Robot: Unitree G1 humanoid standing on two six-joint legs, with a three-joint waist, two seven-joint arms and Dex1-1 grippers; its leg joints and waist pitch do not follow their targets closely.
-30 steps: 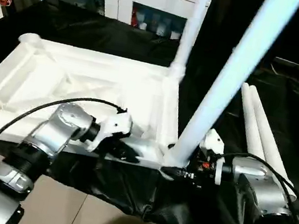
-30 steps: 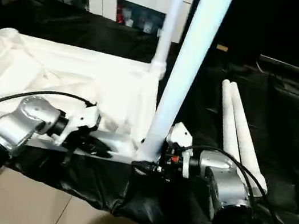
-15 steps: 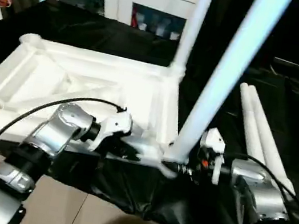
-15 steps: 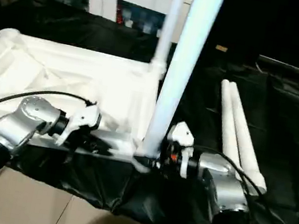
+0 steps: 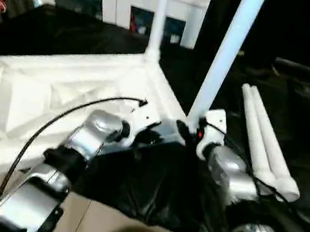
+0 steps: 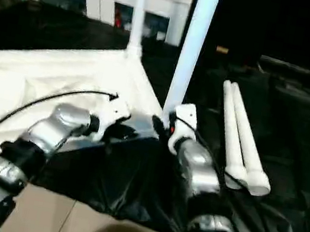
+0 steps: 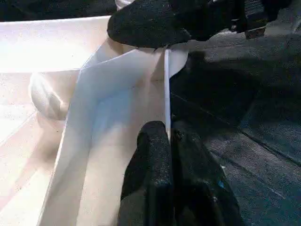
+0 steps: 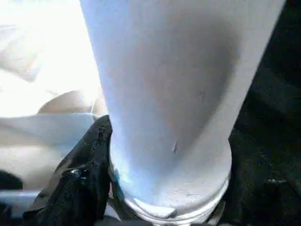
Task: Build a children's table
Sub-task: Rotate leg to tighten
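i can't read any text, label, brand or number here; nothing legible stands on the white plastic parts, the black cloth or the arms in my views.

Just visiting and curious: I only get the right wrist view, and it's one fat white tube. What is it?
Observer: A table leg, standing upright in the near corner of an upside-down tabletop.
Operator: Are there other legs?
Observer: A second leg stands at the far corner.
Operator: What is the other arm doing?
Observer: The left gripper is shut on the tabletop's thin rim.
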